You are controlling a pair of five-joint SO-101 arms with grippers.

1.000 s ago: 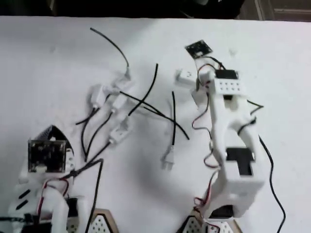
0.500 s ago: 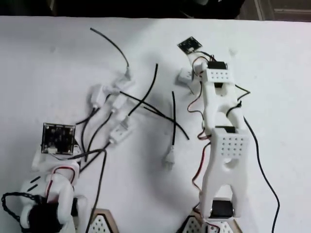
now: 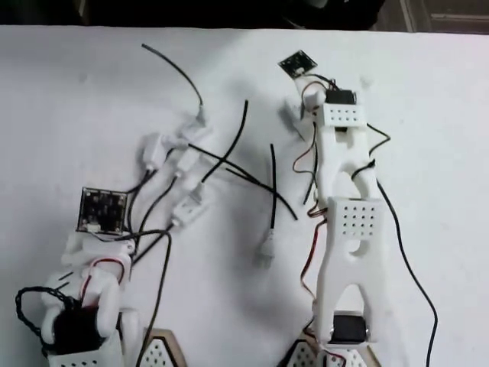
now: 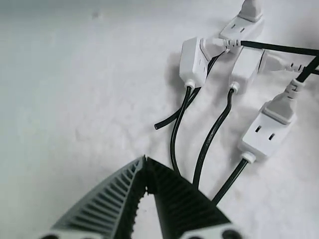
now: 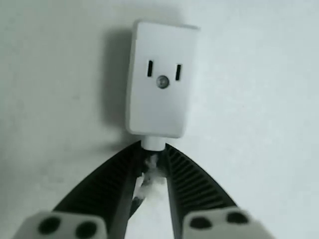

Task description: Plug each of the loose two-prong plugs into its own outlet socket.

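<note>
At the far side of the table (image 3: 428, 92), item one: a lone outlet socket (image 5: 159, 79), white, tilted and lifted off the table with both slots showing, its short collar pinched between the narrowed jaws of the right gripper (image 5: 149, 158). Nearer the middle lay item two: a loose plug (image 3: 265, 249), white, two-pronged, at the end of a black cord (image 3: 273, 183) and well apart from that socket. Off to the left sat item three: a tangle of further sockets and black leads (image 4: 209, 144), among them an open-faced socket (image 4: 266, 132) with its slots unfilled. The left gripper (image 4: 145, 169) hung over the near ends of those leads, its jaws brought together on nothing. Handling notes, offered as judgement: the moulded bodies looked light, rigid and smooth, so they were likely to skid across the table under any sideways push rather than resist it. The cords appeared springy enough to twist a plug out of line or drag a neighbour along. The prongs were probably the weak point, apt to bend if driven in crooked. The best hold on the plug seemed to be across the flat sides of its body just behind the prongs, never on the cord. A socket held by the collar alone might pivot, so a brace on its body seemed advisable when the plug was pressed home.
</note>
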